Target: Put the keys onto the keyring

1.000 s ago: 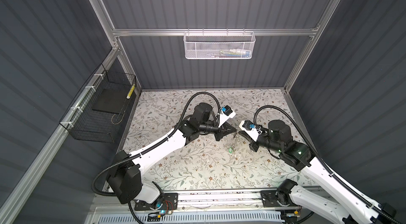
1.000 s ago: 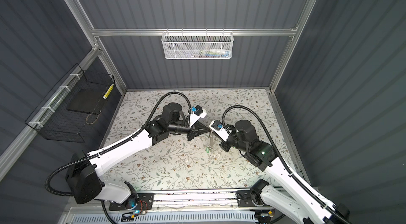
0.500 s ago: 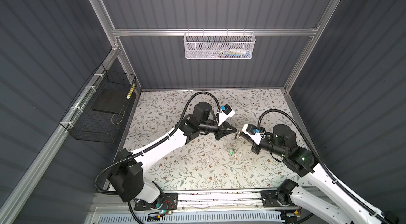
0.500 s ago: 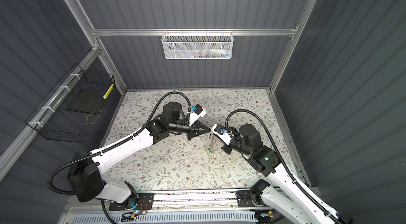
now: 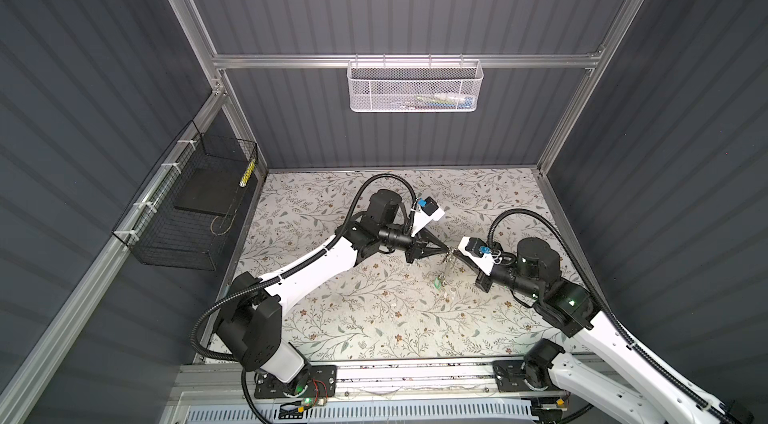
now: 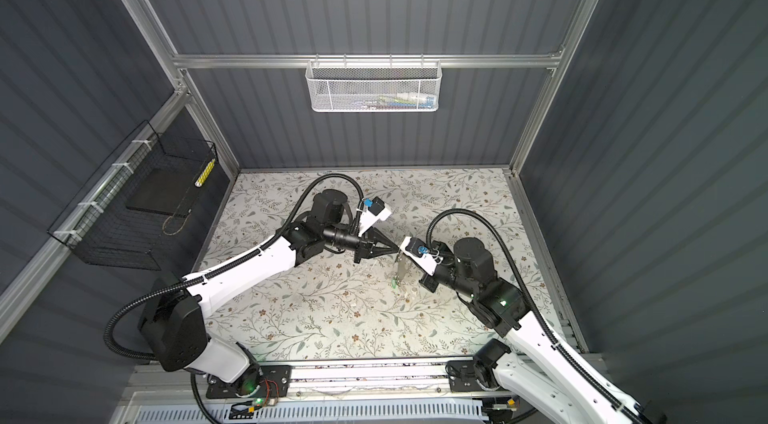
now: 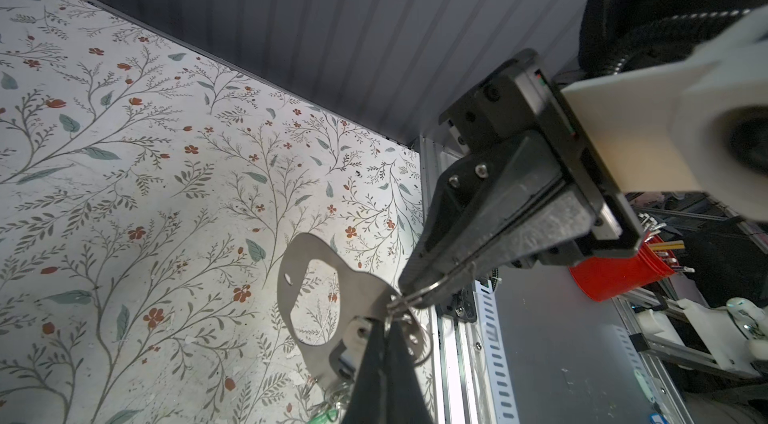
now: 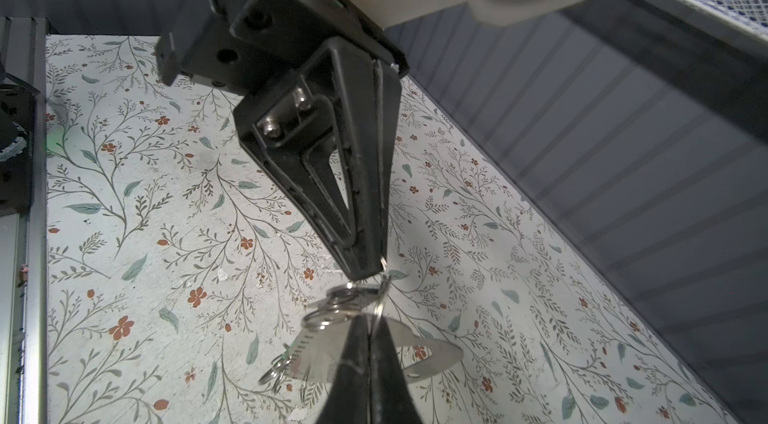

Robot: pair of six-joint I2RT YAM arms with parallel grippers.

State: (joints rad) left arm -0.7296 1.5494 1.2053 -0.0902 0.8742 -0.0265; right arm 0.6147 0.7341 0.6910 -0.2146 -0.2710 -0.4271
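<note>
Threading in hand: my left jaws and right jaws, tip to tip, both clenched on the keyring (image 6: pixel 393 285) above the worktop (image 5: pixel 332 318), right of its middle; next, I judge, working the flat key (image 7: pixel 361 289) round the coil.

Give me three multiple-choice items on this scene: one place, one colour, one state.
1. Where is the keyring relative to the table?
A. lying flat on it
B. aloft, between left gripper and right gripper
C. hanging off its front edge
2. The tag's colour?
A. red
B. green
C. blue
3. The right gripper's jaws?
A. wide open
B. half open, empty
C. shut on the keyring
Answers: 1 B, both tips pinch it in the air; 2 B, green plastic dangles lowest; 3 C, jaws closed on a ring.
</note>
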